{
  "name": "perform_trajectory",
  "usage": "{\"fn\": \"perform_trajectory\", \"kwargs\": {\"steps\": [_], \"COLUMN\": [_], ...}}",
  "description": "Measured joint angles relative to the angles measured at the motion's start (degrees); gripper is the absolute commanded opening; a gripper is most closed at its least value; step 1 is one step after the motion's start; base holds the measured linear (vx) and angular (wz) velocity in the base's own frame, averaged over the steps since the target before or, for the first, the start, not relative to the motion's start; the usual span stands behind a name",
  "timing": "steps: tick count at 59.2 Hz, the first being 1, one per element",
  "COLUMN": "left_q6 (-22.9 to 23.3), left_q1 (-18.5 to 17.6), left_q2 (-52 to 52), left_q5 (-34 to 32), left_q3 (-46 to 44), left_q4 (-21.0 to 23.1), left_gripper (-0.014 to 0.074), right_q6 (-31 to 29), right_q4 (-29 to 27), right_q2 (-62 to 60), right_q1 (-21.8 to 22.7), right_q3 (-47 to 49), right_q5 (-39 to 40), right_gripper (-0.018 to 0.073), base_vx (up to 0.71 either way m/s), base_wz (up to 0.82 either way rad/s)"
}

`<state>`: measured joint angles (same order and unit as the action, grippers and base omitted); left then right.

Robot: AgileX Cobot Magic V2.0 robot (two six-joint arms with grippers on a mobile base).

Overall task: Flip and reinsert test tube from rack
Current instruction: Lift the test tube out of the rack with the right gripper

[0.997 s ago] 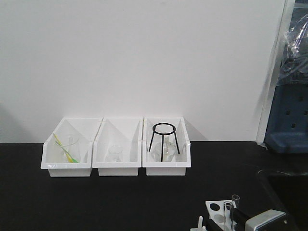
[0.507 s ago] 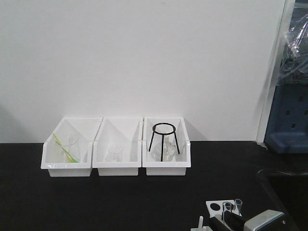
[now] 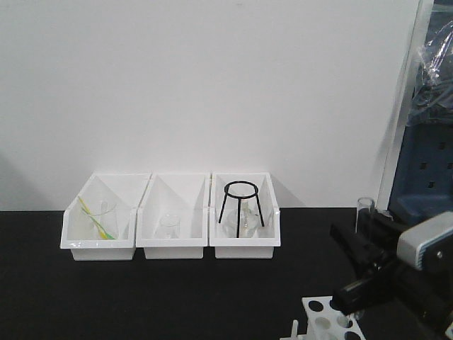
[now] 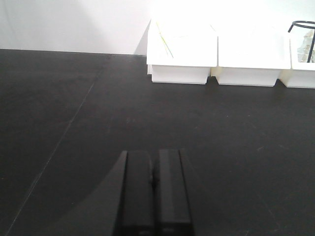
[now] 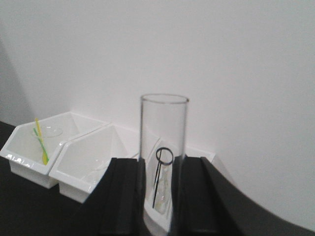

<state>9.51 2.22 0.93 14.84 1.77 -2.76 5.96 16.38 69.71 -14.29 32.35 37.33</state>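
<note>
My right gripper (image 3: 364, 239) is shut on the test tube (image 3: 365, 214), a clear glass tube held upright above the table with its open rim on top. In the right wrist view the test tube (image 5: 164, 129) stands between the two black fingers (image 5: 127, 196) of the right gripper (image 5: 162, 160), and its lower end is hidden. The white rack (image 3: 324, 313) with round holes sits below, at the bottom edge of the front view. My left gripper (image 4: 153, 156) is shut with nothing in it, low over the black table.
Three white bins (image 3: 173, 216) stand in a row at the back by the white wall. One holds a beaker with a green-yellow stick (image 3: 98, 218), the middle one a small beaker, the right one a black wire tripod (image 3: 241, 202) over a flask. A blue object (image 3: 425, 177) stands at far right.
My right gripper has risen from the rack at the bottom edge, lifting the test tube up and out of its hole and slightly right. The bins have not moved.
</note>
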Motion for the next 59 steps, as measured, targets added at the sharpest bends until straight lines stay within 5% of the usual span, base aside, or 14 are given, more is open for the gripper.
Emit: {"fn": "perform_trajectory", "kwargs": {"steps": [9,19,25,32,39,50,59], "left_q6": [0.0,0.0,0.0,0.0,0.0,0.0,0.0], "left_q1": [0.0,0.0,0.0,0.0,0.0,0.0,0.0], "left_q2": [0.0,0.0,0.0,0.0,0.0,0.0,0.0], "left_q5": [0.0,0.0,0.0,0.0,0.0,0.0,0.0], "left_q3": [0.0,0.0,0.0,0.0,0.0,0.0,0.0], "left_q4": [0.0,0.0,0.0,0.0,0.0,0.0,0.0], "left_gripper": [-0.0006,-0.0006,-0.0006,-0.0006,-0.0006,-0.0006,-0.0006], "right_q6": [-6.0,-18.0,-18.6,-16.3,-9.6,20.3,31.7], "right_q4": [8.6,35.7,48.4,54.6,53.2,30.1,20.7], "right_q2": [-2.6,-3.8,-3.9,-4.5,-4.6,-4.6,-4.6], "right_q1": [0.0,-0.1,-0.2,-0.2,-0.2,2.0,5.4], "right_q3": [5.2,10.7,12.7,13.3,13.3,12.8,7.9], "right_q5": [-9.0,-24.3,-31.1,-33.1,-33.2,-31.6,-19.2], "right_gripper": [-0.001,-0.0009,-0.0009,-0.0009,-0.0009,-0.0009,-0.0009], "base_vx": [0.0,0.0,0.0,0.0,0.0,0.0,0.0], "base_wz": [0.0,0.0,0.0,0.0,0.0,0.0,0.0]}}
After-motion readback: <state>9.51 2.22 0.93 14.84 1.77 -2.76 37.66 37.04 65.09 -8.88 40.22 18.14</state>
